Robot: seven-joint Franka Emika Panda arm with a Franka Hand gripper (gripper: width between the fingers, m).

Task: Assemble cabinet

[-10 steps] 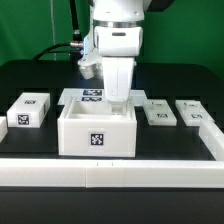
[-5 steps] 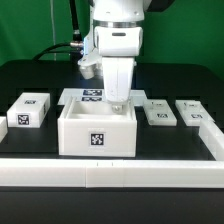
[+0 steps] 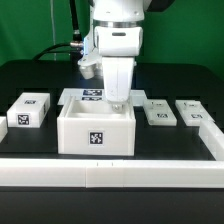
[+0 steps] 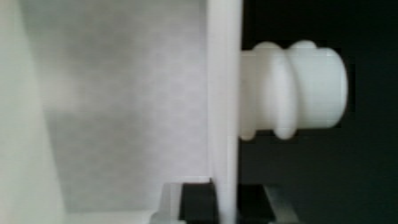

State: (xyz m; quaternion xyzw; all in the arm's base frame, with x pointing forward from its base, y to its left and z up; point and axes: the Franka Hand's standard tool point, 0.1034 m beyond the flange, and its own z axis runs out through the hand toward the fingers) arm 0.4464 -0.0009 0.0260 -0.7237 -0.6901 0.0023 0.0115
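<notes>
Over rear wall of cabinet (image 3: pixel 97 138): tool (image 3: pixel 117 101) upright, closed on wall's top edge.

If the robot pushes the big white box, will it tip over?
Probably slides, not tips: the cabinet sits wide and low on the flat table. It is hollow with thin walls, so likely light. The wall in the gripper looks straight, so probably stiff.

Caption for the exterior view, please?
Panda gripper at the far wall of the open white cabinet, loose tagged parts on both sides.
</notes>
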